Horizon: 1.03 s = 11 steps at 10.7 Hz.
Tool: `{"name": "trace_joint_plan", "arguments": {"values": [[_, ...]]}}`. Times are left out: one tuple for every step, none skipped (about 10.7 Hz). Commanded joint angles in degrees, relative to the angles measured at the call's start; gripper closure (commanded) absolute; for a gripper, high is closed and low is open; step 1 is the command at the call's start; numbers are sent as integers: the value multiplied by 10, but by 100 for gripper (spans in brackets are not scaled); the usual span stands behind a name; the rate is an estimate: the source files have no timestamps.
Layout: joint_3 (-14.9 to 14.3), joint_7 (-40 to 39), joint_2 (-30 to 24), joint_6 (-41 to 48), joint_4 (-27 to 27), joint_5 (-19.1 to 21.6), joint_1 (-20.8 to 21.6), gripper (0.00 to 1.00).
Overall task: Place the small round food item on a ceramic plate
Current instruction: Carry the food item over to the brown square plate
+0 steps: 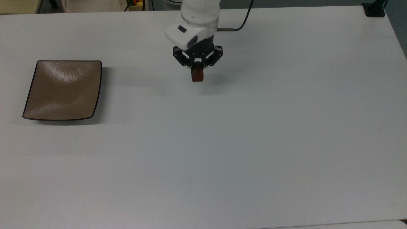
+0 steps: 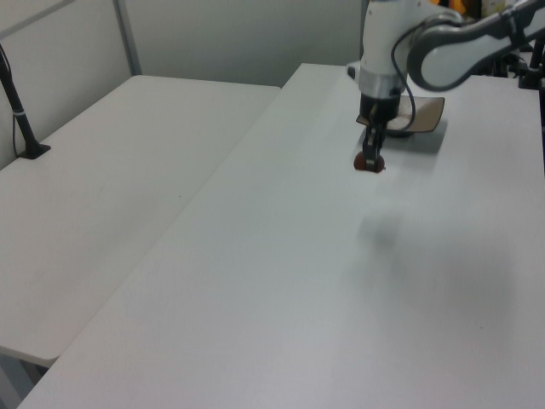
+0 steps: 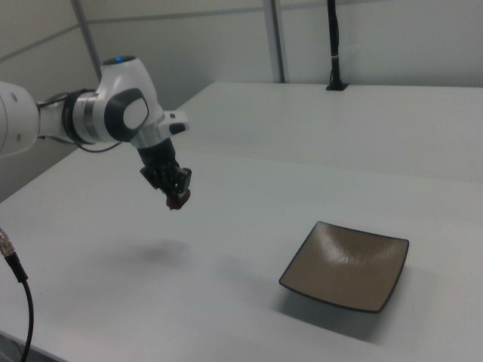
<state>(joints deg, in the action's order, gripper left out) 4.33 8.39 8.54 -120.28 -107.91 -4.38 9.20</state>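
The gripper (image 1: 197,71) sits in the upper middle of the top view, its fingers closed narrow on the small round food item (image 1: 197,75), a dark reddish-brown lump that pokes out below the black fingertips. In the right view the gripper (image 3: 177,197) hangs in the left half of the frame with the small round food item (image 3: 176,200) clamped at its tip, clear of the white table (image 3: 226,302); a faint shadow lies on the surface lower down and to the right view's left. In the left view the gripper (image 2: 370,158) is in the upper right of the frame, the small round food item (image 2: 368,163) held at its end, above the table (image 2: 281,281).

The ceramic plate (image 1: 63,90) lies at the middle left of the top view, flat on the table (image 1: 222,152), well apart from the gripper. It is bare, tan-brown with a thin dark rim. In the right view the ceramic plate (image 3: 347,265) rests in the lower right of the frame. In the left view part of the ceramic plate (image 2: 423,116) shows behind the arm (image 2: 451,47), near the upper right edge
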Motion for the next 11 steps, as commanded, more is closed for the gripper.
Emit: {"name": "trace_joint_plan", "arguments": {"values": [[-7, 10, -5, 87, 78, 15, -17, 75], [-7, 7, -5, 111, 105, 36, -32, 75], [-8, -2, -5, 124, 126, 53, -45, 75], [-19, -5, -5, 139, 147, 59, -50, 74], [-34, -12, -3, 157, 168, 67, -50, 73], [-45, -35, -3, 165, 182, 79, -52, 73], [-54, -53, -3, 178, 195, 93, -58, 73], [-61, -71, -4, 187, 203, 99, -59, 73], [-62, -93, -3, 189, 204, 98, -67, 73], [-62, -113, -1, 189, 203, 97, -74, 73], [-62, -135, 1, 189, 204, 93, -87, 72]]}}
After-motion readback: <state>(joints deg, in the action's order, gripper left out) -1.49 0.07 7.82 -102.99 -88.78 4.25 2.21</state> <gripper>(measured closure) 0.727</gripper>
